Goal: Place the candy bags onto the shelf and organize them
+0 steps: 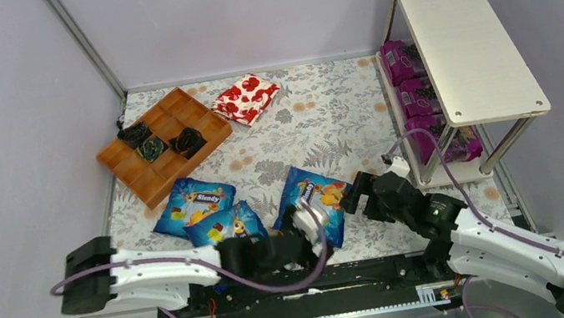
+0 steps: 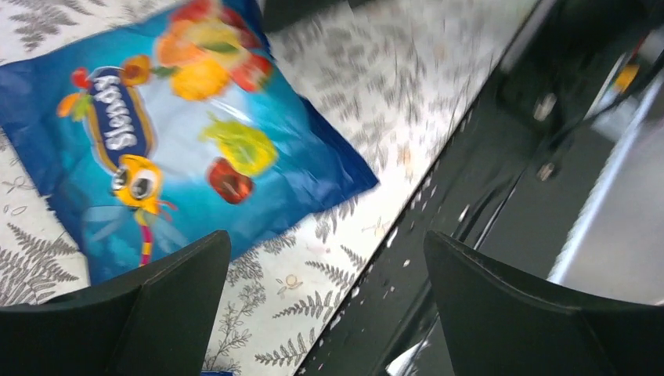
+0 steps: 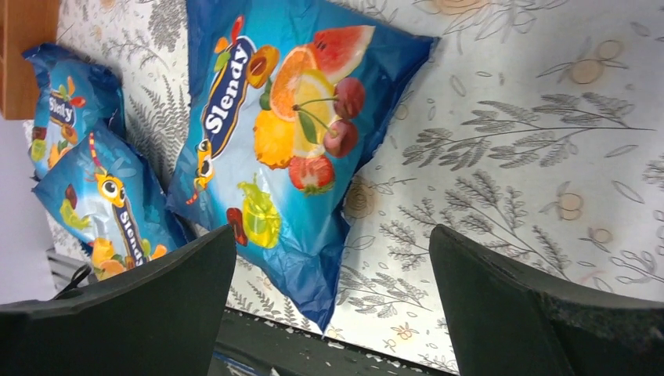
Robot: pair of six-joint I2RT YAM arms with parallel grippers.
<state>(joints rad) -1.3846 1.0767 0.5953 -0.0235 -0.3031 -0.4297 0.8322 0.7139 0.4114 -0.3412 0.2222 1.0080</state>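
Three blue candy bags lie on the patterned table: two at the left [image 1: 193,203] [image 1: 225,225] and one in the middle [image 1: 314,200]. Several magenta-purple bags [image 1: 412,93] lie on the lower tier of the shelf [image 1: 463,39] at the right. My left gripper [image 1: 308,224] is open and empty at the near edge of the middle bag [image 2: 180,133], its jaws [image 2: 325,258] over the table's front edge. My right gripper [image 1: 358,194] is open and empty just right of that bag [image 3: 290,141], with the bag's corner between its fingers [image 3: 333,258]. The two left bags [image 3: 66,102] [image 3: 110,211] also show in the right wrist view.
A brown wooden tray [image 1: 170,163] with small dark wrapped pieces stands at the back left. A red-and-white flowered packet [image 1: 246,98] lies just right of it. A black rail [image 2: 470,235] runs along the table's near edge. Grey walls close in the sides and back.
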